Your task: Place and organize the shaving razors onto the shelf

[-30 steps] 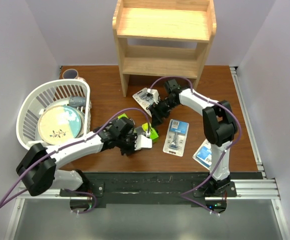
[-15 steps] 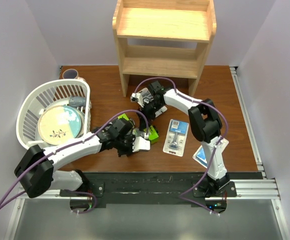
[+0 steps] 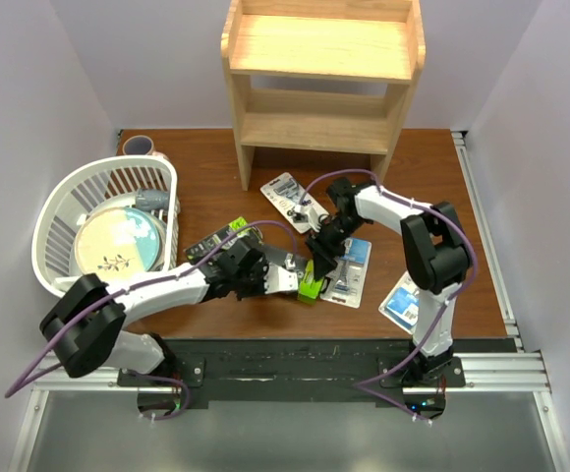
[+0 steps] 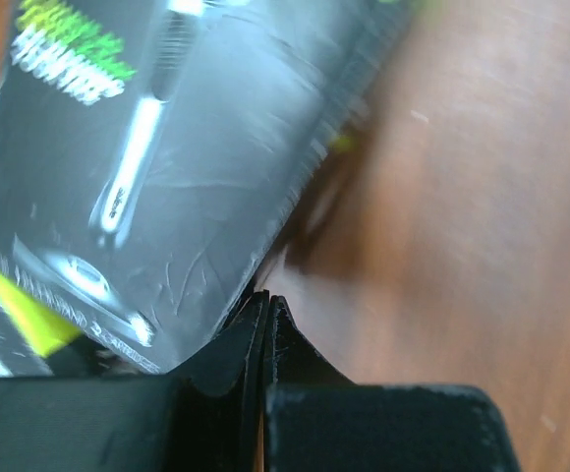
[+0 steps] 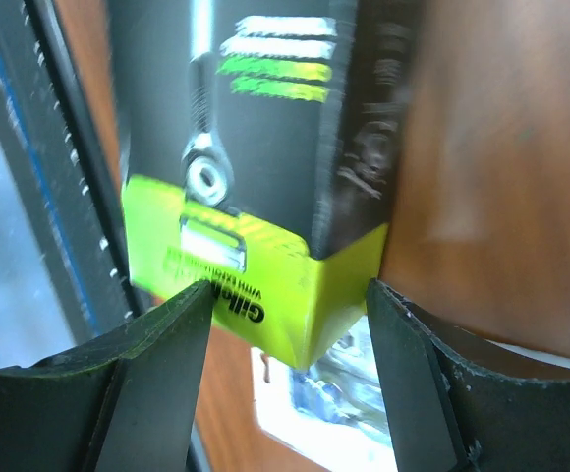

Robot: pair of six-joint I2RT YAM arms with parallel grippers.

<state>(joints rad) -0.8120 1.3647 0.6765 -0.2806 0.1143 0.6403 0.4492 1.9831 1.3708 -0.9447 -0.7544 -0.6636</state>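
The wooden shelf stands at the back with both tiers bare. Three white-and-blue razor cards lie on the table: one near the shelf, one mid-right, one at the front right. One black box lies left of centre. The second black box shows its lime end between my right gripper's open fingers, which sit close on both sides. My left gripper is shut and empty, low on the table, with a black box just beside its tips.
A white plastic basket holding a round plate stands at the left, with a cup behind it. The two arms meet closely at the table's front centre. A black rail runs along the near edge.
My right gripper has swung from the razor card near the shelf down to the black box by my left gripper. The left arm has shifted slightly, uncovering more of the other black box.
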